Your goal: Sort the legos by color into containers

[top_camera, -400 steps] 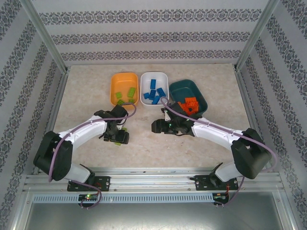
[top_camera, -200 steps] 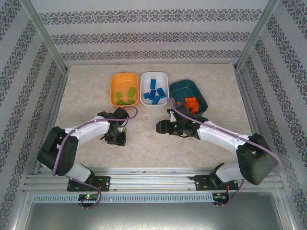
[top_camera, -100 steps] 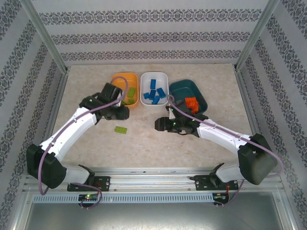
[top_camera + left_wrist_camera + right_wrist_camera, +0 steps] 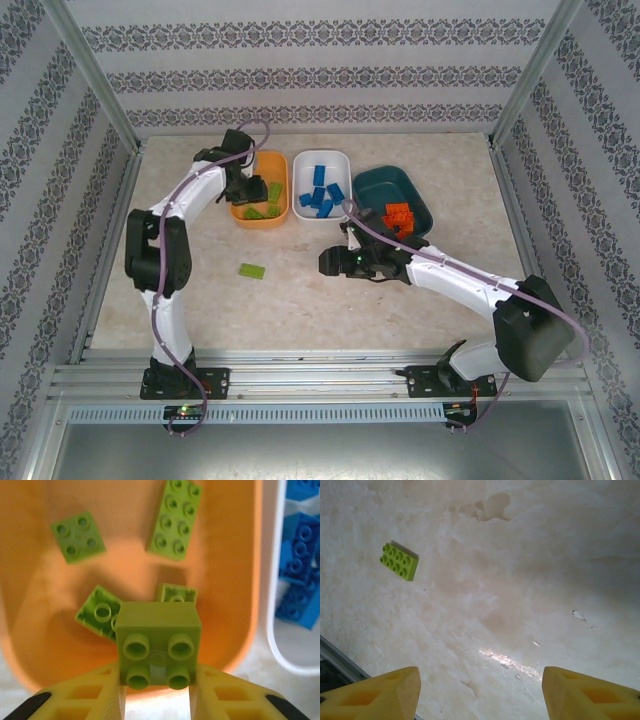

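Observation:
My left gripper hangs over the orange tub, shut on a lime green four-stud lego held between its yellow fingers. Several lime green legos lie in that orange tub. Blue legos fill the white tub, and orange legos sit in the dark teal tub. One flat lime green lego lies loose on the table. My right gripper hovers open above bare table, right of that lego.
The three tubs stand side by side at the back of the marbled table. Part of the white tub, with blue legos inside, borders the orange one on its right. Metal frame rails run along the table's sides and near edge.
My left arm swung from mid-table back to the orange tub, carrying the green lego. The flat green lego stays on the table. The right arm barely moved.

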`<state>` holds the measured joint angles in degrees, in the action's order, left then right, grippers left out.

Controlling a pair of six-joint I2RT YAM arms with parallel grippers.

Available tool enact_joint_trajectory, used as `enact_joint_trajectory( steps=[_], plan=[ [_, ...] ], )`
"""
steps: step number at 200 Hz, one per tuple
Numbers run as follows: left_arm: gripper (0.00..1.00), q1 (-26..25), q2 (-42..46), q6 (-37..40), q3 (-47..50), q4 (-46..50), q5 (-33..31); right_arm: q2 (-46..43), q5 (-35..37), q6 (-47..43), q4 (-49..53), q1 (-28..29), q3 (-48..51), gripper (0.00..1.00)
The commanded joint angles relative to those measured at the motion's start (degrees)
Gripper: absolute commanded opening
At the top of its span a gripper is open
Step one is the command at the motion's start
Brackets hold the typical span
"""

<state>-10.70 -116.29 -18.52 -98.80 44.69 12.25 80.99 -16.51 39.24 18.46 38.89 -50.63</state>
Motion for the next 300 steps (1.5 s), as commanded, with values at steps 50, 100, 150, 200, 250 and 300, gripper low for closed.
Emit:
enact_joint_trajectory(
  steps=[50,100,150,200,250,300],
  plan=[
    [0.37,1.71,-11.57,4.02,-12.56,2.09,-0.18,5.56,0.53,0.61,0.63,1.02,-2.07,0.67],
    [0.48,1.83,-10.73,4.21,-12.43,2.45,0.05,7.70,1.16,0.57,0.40,2.52,-3.75,0.70],
    [0.54,1.84,-2.96,3.81,-9.64,2.64,1.61,7.48,1.73,0.48,0.82,3.88,-4.73,0.71],
    [0.67,1.76,12.16,4.02,3.35,-0.03,3.54,3.95,3.25,0.67,1.58,4.88,-3.44,0.73],
    [0.79,0.74,28.04,3.05,17.14,-0.70,6.55,0.53,3.76,0.78,2.16,5.30,-2.41,0.74],
    [0.98,-3.99,38.47,5.34,25.24,5.83,5.88,-5.57,5.56,0.75,3.24,5.65,0.82,0.75]
  ],
)
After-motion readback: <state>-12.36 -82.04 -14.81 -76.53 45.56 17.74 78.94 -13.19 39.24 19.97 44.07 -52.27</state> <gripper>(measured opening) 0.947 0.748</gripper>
